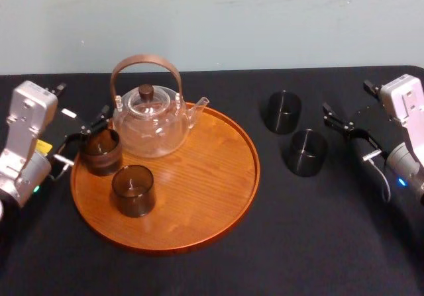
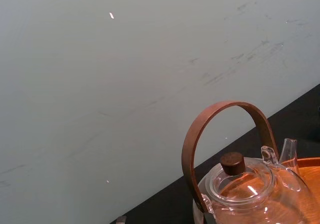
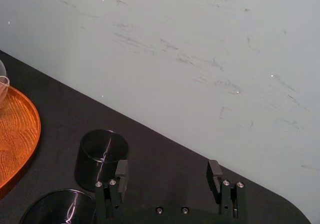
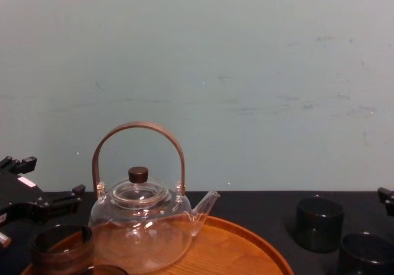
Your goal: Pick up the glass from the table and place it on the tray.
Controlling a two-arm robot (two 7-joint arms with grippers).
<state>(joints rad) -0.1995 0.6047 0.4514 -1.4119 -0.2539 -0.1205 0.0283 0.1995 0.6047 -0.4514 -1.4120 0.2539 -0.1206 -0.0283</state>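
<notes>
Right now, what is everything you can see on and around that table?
Table: one, black, under everything.
Tray: one, orange-brown, round, on the table's left half.
Teapot: one, clear glass with brown handle, at the tray's back.
Tray glasses: two, smoky brown, on the tray's left part.
Table glasses: two, dark, right of the tray.
Wall: one, pale grey-green, behind.
Left gripper: black, open, at the leftmost tray glass.
Right gripper: black, open, right of the table glasses.

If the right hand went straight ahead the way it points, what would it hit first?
Likely the pale grey-green wall: the open right hand points nearly level, higher than the dark glasses. Depth is unclear.
</notes>
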